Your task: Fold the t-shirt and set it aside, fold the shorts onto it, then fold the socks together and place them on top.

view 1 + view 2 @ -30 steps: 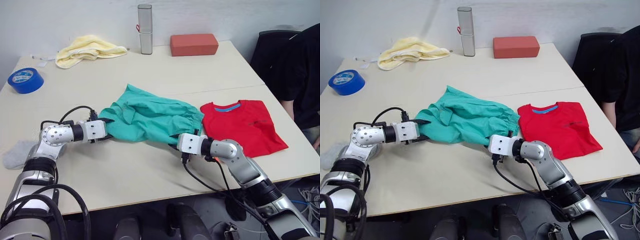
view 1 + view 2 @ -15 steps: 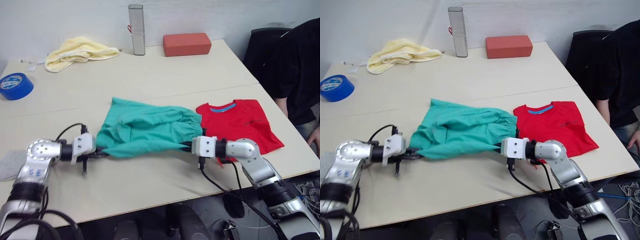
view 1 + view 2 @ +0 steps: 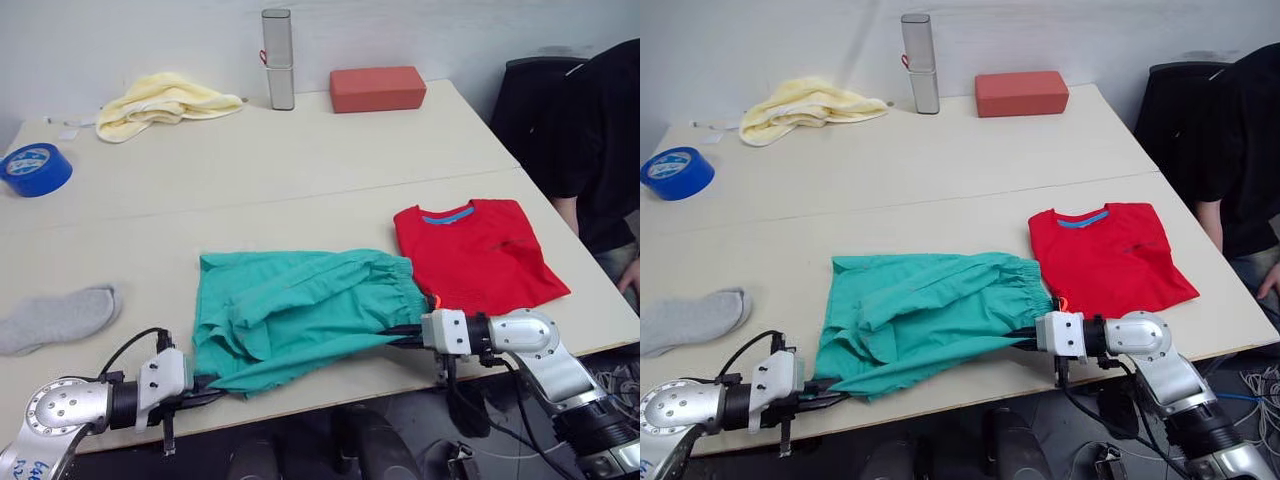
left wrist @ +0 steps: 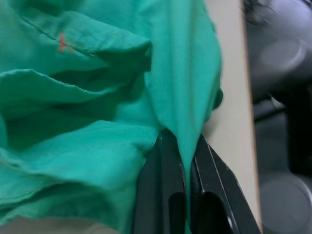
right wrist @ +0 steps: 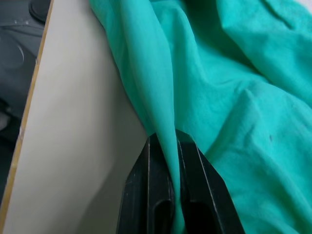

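- A grey sock [image 3: 58, 318] is seen flat on the table [image 3: 300, 160] at the far left, well apart from the other garments
- The left gripper [image 3: 205, 388] is clamped on the near left edge of the shorts [image 3: 300, 310], by the table's front edge
- The shorts are spread between the two grippers, rumpled
- The right gripper [image 3: 395, 335] is pinched on the shorts' near right edge
- The t-shirt [image 3: 475, 255] is laid folded at the right, just beside the shorts' waistband
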